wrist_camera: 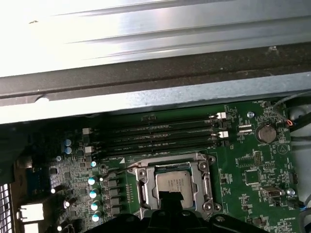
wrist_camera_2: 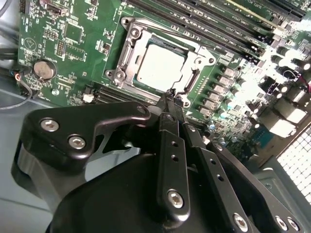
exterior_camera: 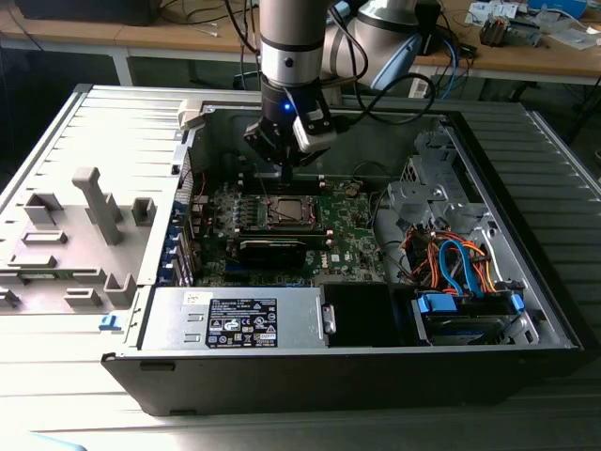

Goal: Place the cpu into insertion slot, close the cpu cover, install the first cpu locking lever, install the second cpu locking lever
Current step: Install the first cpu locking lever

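- Circuit board (wrist_camera_2: pixel 82 43): green, dotted with small silver and black parts.
- Chip (wrist_camera_2: pixel 160 65): pale silver-grey top, in both wrist views (wrist_camera: pixel 173 183).
- Cover frame (wrist_camera_2: pixel 127 53): bright silver metal around the chip.
- Gripper (wrist_camera_2: pixel 171 99): matt black, with silver screw heads.
- Coin battery (wrist_camera_2: pixel 43 69): silver.
- Memory slots (wrist_camera: pixel 155 138): black, with white end clips.
- Computer case (exterior_camera: pixel 84 122): black outside, grey metal inside.
- Cables (exterior_camera: pixel 460 263): orange, blue and red.
- Power supply (exterior_camera: pixel 235 319): silver with a black label.
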{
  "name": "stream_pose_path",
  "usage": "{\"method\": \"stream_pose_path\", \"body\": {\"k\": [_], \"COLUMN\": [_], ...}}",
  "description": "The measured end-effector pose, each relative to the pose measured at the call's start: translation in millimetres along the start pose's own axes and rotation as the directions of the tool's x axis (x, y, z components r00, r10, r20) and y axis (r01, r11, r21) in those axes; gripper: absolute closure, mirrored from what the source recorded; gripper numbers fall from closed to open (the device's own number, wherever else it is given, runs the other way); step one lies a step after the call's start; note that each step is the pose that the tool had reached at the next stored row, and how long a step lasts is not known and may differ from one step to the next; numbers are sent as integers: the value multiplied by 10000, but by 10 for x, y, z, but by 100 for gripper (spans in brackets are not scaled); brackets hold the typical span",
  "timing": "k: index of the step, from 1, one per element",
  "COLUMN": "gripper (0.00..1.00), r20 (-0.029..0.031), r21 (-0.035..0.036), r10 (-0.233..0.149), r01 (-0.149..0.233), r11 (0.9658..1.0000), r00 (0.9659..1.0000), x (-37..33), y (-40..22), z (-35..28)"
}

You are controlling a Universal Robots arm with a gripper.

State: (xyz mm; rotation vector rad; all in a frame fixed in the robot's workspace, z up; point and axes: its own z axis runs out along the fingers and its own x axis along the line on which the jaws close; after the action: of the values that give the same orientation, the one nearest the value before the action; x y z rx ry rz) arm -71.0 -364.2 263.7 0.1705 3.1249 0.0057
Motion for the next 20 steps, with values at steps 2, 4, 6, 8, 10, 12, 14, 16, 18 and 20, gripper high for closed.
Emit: {"method": "stream_pose_path", "body": {"k": [2,4,6,8,10,12,14,16,18,20], "gripper": [89,89,89,89,89,89,89,89,89,89], "r20": [-1,-2,-3,-3,-4,-5,-5,-5,-5,-6], "r21": [-1,-3,-6,-8,-12,-14,-16,-18,-18,-18], "r10": [-144,-335,-503,-686,-963,-1155,-1337,-1454,-1456,-1456], "r01": [144,335,503,686,963,1155,1337,1454,1456,1456], "r11": [9999,9994,9987,9976,9954,9933,9910,9894,9893,9893], "r00": [9999,9994,9987,9976,9954,9933,9910,9894,9893,9893], "x": [0,0,0,0,0,0,0,0,0,0], "y": [0,0,0,0,0,0,0,0,0,0], "z": [0,0,0,0,0,0,0,0,0,0]}}
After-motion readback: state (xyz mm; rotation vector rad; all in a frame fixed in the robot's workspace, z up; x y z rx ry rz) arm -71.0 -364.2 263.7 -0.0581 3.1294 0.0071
